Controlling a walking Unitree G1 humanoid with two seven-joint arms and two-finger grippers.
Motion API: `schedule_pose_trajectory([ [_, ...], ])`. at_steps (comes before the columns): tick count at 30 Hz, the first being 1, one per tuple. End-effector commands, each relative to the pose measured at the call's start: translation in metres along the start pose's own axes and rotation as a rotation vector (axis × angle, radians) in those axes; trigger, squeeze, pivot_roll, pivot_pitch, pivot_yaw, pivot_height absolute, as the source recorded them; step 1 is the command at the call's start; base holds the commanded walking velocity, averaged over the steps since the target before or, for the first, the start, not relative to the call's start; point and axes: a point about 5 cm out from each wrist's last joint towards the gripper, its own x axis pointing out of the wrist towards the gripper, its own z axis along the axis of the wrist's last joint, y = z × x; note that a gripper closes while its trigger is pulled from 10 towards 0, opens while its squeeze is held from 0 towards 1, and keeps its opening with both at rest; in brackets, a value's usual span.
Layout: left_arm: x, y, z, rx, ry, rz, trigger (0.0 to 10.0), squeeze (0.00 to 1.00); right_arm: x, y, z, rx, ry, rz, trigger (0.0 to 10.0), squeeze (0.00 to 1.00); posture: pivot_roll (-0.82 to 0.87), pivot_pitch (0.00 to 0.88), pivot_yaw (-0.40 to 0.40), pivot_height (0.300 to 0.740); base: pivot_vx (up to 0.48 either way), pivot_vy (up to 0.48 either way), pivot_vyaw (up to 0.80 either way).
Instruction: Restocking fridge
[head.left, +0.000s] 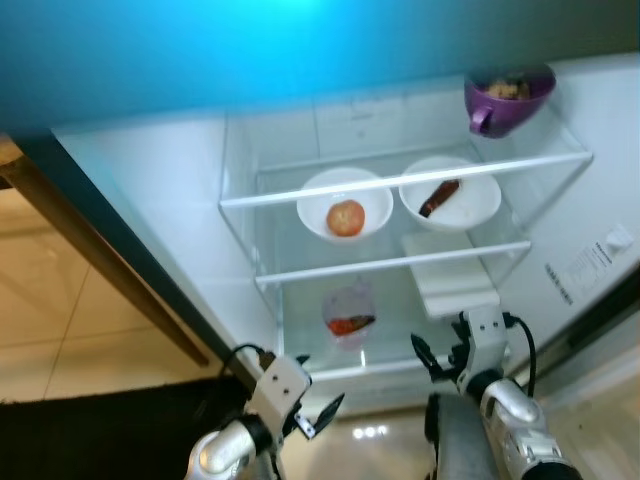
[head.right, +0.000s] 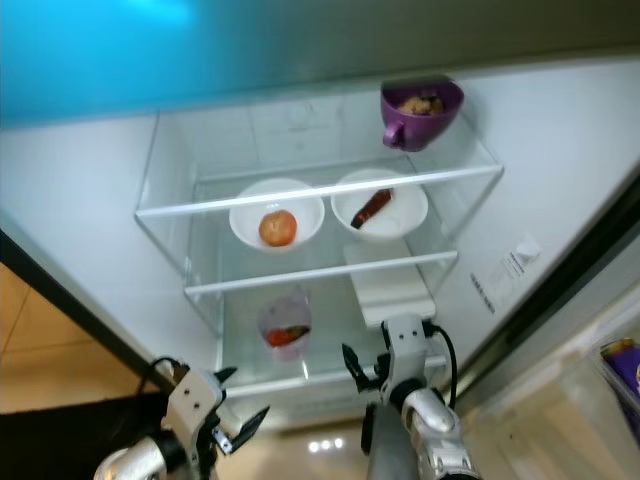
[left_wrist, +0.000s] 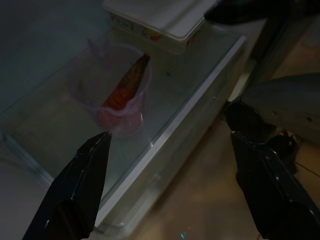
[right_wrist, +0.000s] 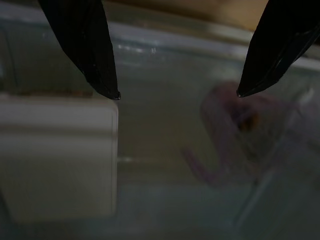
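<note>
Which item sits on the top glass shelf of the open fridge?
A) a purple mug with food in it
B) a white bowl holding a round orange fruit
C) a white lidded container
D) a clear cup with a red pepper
A: the purple mug stands on the top shelf, while the bowl with the fruit is one shelf lower and the clear cup and white lidded container lower still.

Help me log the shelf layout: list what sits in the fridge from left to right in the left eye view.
White bowl with the round orange fruit → clear cup with red food → white bowl with the dark red piece → purple bowl. The white lidded box is left out, since it overlaps the second bowl's span.
</note>
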Motion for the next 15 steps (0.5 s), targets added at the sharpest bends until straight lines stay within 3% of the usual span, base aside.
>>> schedule_pose_trajectory([
  [1,-0.001,0.001,-0.003,0.0,0.018,0.004,10.0,0.0,-0.004,0.0,-0.008,0.007,0.023,-0.018,10.0,0.0,-0.01,0.152,0.057,0.632,0.0,0.0,0.0],
  [11,-0.002,-0.006,-0.007,0.019,0.043,-0.052,10.0,0.0,-0.008,-0.003,-0.019,0.035,0.059,-0.051,10.0,0.0,-0.01,0.15,0.055,0.632,0.0,0.0,0.0],
  [15,0.0,-0.017,-0.004,0.023,0.033,-0.139,10.0,0.0,-0.012,-0.007,-0.024,0.072,0.062,-0.069,10.0,0.0,-0.01,0.148,0.054,0.652,0.0,0.0,0.0],
])
